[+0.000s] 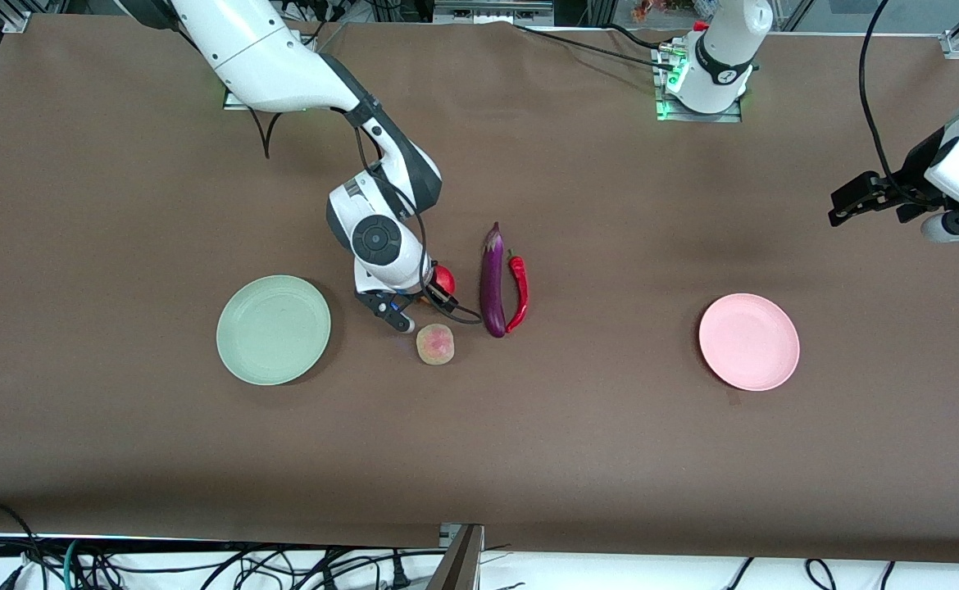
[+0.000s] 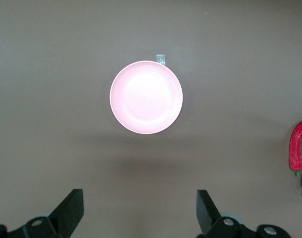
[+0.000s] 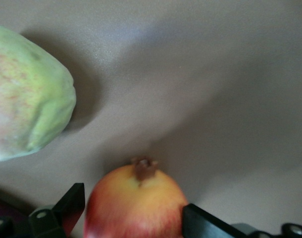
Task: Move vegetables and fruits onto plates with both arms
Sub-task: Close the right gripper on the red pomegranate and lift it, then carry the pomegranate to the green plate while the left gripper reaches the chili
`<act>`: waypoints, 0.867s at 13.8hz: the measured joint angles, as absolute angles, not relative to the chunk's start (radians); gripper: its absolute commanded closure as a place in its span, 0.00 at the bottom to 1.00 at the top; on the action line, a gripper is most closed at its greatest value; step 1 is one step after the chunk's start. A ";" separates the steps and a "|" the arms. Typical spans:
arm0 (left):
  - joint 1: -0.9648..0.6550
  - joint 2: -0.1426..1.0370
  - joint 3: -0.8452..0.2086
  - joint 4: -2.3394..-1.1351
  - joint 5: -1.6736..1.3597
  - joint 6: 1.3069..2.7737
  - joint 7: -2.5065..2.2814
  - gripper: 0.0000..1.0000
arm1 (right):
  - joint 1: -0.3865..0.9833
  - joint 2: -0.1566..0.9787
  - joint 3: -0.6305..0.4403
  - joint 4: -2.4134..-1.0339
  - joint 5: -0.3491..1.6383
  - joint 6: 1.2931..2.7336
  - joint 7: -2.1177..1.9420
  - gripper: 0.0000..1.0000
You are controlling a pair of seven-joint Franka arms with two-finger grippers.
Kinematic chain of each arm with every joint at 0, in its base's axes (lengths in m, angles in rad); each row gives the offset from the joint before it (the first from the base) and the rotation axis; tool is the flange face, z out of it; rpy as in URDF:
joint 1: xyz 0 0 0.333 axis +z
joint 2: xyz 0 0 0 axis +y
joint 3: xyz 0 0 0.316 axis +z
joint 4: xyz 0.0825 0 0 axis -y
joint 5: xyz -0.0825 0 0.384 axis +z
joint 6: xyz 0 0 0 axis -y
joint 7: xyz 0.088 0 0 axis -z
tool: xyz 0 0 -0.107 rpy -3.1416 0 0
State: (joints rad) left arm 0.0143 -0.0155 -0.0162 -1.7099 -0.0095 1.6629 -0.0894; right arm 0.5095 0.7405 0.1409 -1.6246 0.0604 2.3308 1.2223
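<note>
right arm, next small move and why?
Probably finish closing the right gripper on the round red-orange pomegranate: its fingers already flank the fruit on the brown table, one touching and one just clear. Then lift toward the pale green plate.

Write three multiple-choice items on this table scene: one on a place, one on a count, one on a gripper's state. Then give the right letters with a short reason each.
1. Where does the thin curved red chili pepper lie?
A. on the round pale pink plastic plate
B. beside the long glossy purple eggplant
C. on the round pale green plastic plate

2. How many items lie on the two plates?
A. none
B. one
C. two

3. What is the right gripper doing?
A. hanging over the green plate
B. gripping the eggplant
C. straddling the round red-orange pomegranate-like fruit, fingers either side

Answers: 1 B, the chili lies along the eggplant on the brown cloth. 2 A, both plates are bare. 3 C, the right wrist view shows a black finger on each side of the fruit; the left gripper waits open above the pink plate.
</note>
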 measured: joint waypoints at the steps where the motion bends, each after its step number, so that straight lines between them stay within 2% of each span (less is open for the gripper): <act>1: 0.014 -0.011 -0.017 -1.707 -0.010 1.663 -0.089 0.00 | 0.509 0.741 0.141 -1.624 0.061 2.331 1.223 0.32; 4: 0.014 0.000 -0.017 -1.703 -0.010 1.664 -0.089 0.00 | 0.510 0.741 0.141 -1.625 0.061 2.337 1.226 0.74; 6: 0.016 0.001 -0.014 -1.703 -0.011 1.664 -0.089 0.00 | 0.510 0.741 0.141 -1.624 0.061 2.337 1.226 0.92; 9: 0.018 0.002 -0.012 -1.703 -0.011 1.663 -0.089 0.00 | 0.509 0.739 0.138 -1.621 0.061 2.322 1.209 0.93; 12: 0.027 0.015 -0.010 -1.703 -0.017 1.662 -0.089 0.00 | 0.468 0.693 0.127 -1.591 0.064 2.161 1.122 0.93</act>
